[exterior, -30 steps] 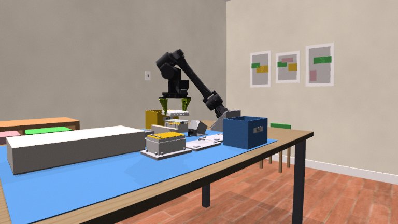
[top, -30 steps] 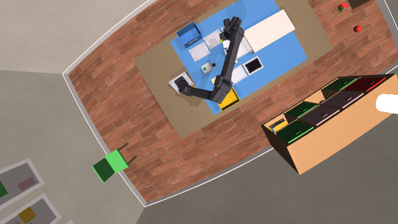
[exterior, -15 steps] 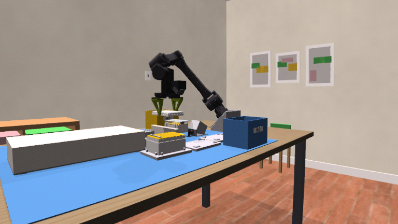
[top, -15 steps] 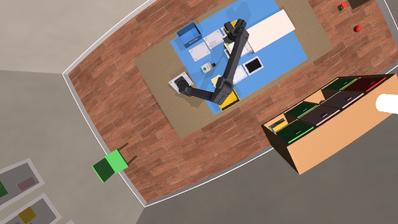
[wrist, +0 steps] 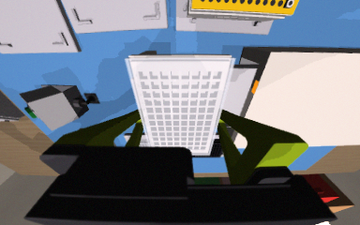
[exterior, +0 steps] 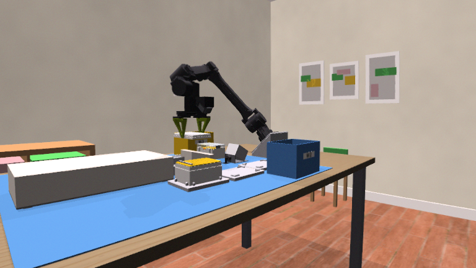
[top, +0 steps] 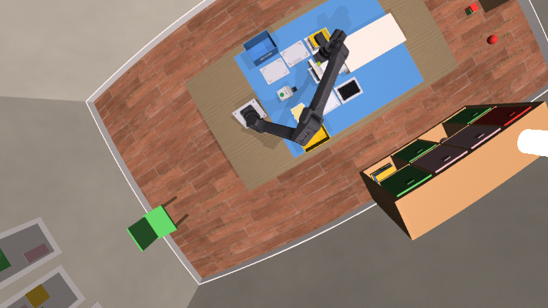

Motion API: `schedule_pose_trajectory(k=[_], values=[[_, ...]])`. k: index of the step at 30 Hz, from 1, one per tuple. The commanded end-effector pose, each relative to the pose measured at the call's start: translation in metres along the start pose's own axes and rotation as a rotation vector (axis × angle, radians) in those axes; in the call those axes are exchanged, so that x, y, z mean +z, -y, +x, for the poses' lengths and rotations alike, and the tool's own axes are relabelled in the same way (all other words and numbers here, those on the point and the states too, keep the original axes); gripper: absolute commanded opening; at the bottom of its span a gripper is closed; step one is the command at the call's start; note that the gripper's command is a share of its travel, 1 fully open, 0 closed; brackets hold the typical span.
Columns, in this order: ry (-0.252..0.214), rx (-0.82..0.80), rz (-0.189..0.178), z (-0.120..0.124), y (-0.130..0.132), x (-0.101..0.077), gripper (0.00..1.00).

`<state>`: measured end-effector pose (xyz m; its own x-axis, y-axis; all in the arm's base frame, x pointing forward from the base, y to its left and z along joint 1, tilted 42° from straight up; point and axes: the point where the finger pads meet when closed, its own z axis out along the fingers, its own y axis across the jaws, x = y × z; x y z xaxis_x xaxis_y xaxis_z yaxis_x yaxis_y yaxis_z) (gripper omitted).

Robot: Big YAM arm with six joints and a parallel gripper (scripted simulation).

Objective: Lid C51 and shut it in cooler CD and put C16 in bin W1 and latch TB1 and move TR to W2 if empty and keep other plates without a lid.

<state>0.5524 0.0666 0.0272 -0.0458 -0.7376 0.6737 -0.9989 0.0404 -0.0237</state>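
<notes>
Blue mat (exterior: 105, 223): smooth, matt. Table (exterior: 281, 195) edge: wood. White plate (wrist: 180, 108): plastic-looking w/ clear lid. Fingers: shiny green.
</notes>
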Motion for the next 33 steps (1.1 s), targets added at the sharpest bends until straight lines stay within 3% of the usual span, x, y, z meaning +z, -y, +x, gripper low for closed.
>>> schedule_pose_trajectory(k=[1,3,4,7,18,20,21,24,26,33], values=[[0.02,0.021,0.04,0.023,0.023,-0.024,0.0],[0.02,0.021,0.04,0.023,0.023,-0.024,0.0],[0.017,-0.022,0.055,0.003,0.017,-0.033,0.0],[0.018,0.016,0.036,0.03,0.028,-0.021,0.0],[0.016,0.018,0.037,0.055,0.044,-0.022,0.0],[0.016,0.018,0.037,0.055,0.044,-0.022,0.0],[0.018,-0.017,0.061,0.037,0.043,-0.037,0.0],[0.012,0.009,0.029,0.059,0.049,-0.017,0.0],[0.013,0.0,0.036,0.047,0.042,-0.02,0.0],[0.013,0.0,0.036,0.046,0.042,-0.02,0.0]])
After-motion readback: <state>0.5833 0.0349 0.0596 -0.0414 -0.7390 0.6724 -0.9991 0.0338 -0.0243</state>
